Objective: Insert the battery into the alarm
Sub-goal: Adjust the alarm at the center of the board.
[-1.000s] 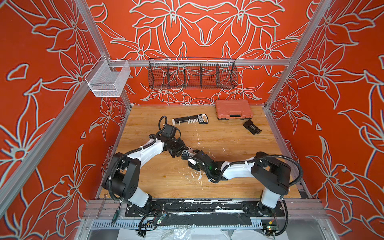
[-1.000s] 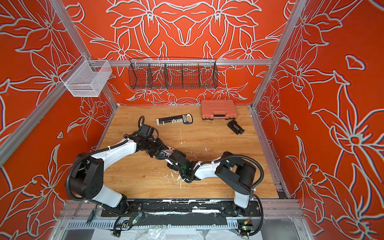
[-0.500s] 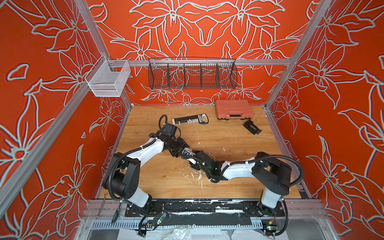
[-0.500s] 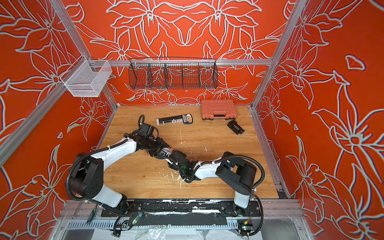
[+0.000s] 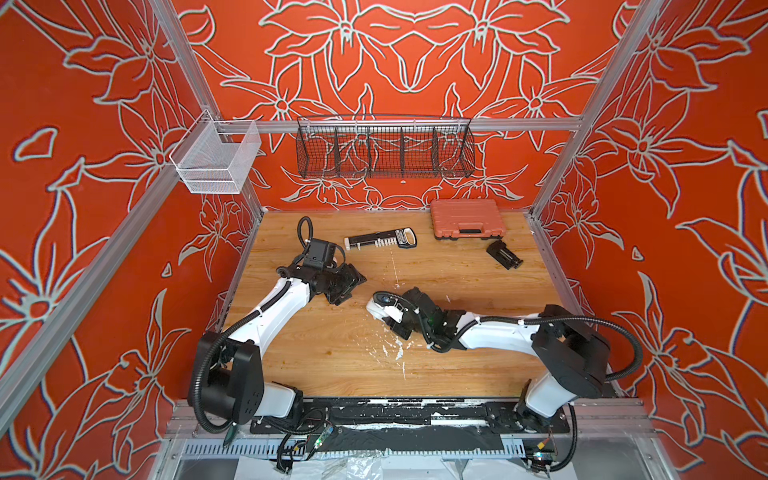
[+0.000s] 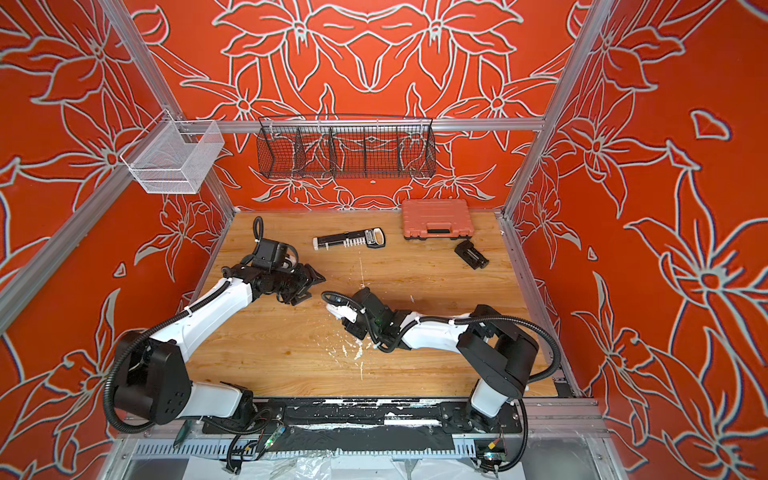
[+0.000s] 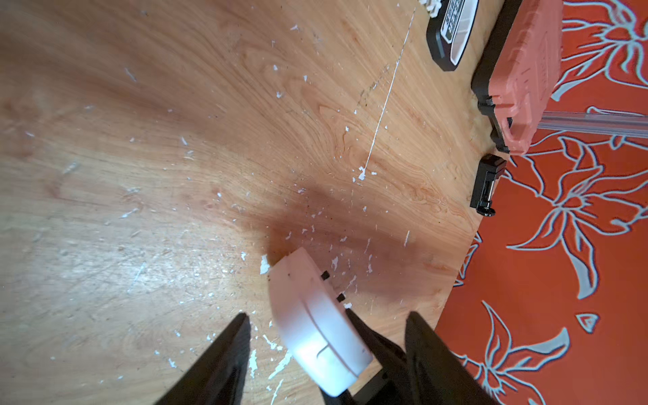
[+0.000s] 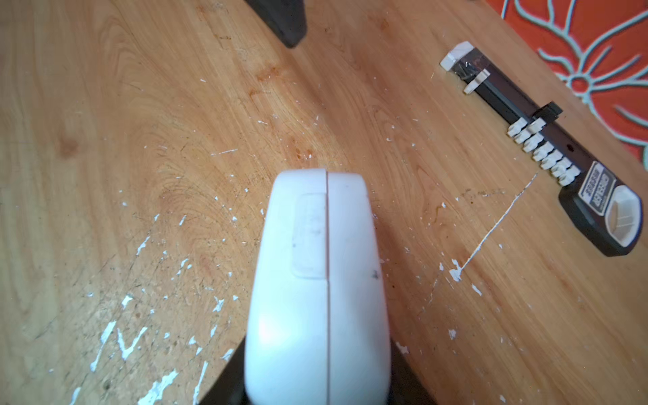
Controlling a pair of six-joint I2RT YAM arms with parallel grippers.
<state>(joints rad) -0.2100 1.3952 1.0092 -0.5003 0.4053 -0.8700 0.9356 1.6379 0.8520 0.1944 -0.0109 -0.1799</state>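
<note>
The clock (image 5: 379, 311) sat edge-up low over the middle of the table (image 5: 332, 357), clamped from the right in the right gripper (image 5: 392, 319), and the left gripper (image 5: 351, 284) hung just to its far left, fingers (image 7: 231, 350) apart and empty. The battery I could not pick out for certain; a dark patch (image 5: 383, 298) on the clock's top side may have been it. The step looked like steadying the clock; next, the battery needed finding and lining up with its recess
</note>
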